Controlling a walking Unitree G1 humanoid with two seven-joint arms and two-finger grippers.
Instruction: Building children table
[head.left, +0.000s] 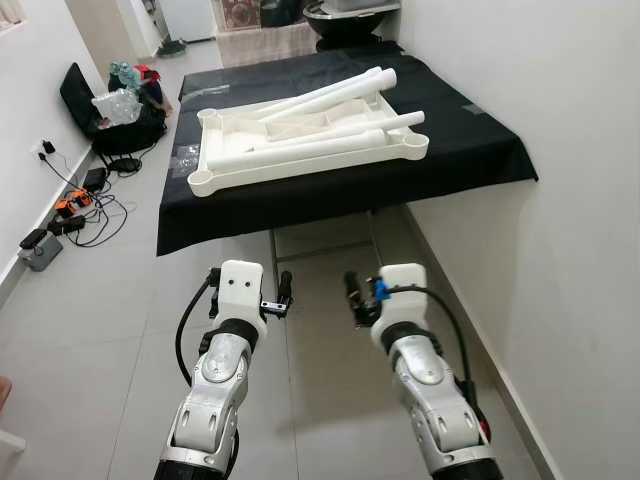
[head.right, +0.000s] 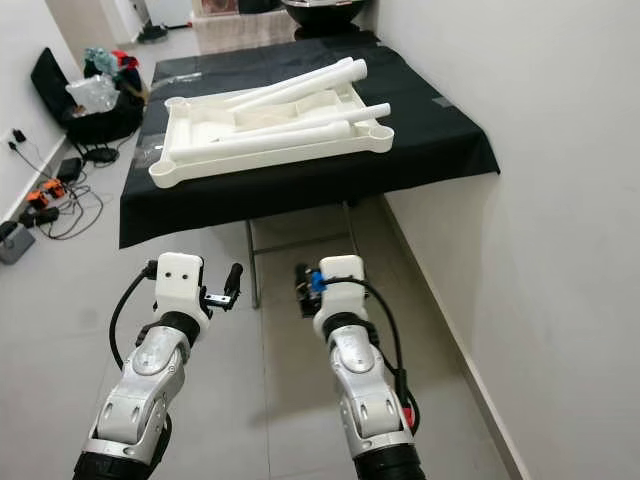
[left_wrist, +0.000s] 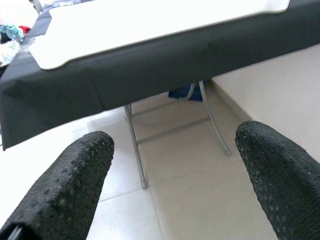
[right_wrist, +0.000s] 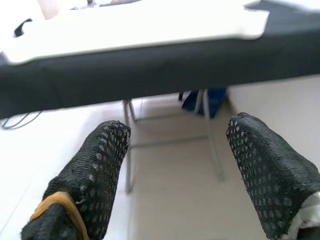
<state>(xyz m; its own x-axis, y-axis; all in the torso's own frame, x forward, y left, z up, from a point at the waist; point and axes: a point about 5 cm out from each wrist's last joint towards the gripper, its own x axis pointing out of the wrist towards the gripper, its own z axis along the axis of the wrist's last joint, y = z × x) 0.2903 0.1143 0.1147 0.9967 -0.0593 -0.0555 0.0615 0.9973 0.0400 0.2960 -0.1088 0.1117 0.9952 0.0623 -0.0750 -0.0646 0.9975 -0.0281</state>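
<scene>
Head cameras look down over the draped table (head.left: 470, 150); wrist cameras face its near edge from slightly above.

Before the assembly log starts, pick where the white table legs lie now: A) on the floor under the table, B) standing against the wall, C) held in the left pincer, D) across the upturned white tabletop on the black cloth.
D: the white legs lie across the upturned tabletop on the black cloth.

A plain home room is showing here: pale floor tiles (head.left: 330, 390) are running under a folding table (head.left: 470, 150) draped in black, with bags (head.left: 110, 110) and cables (head.left: 80, 200) lying left of it along white walls (head.left: 560, 200).
</scene>
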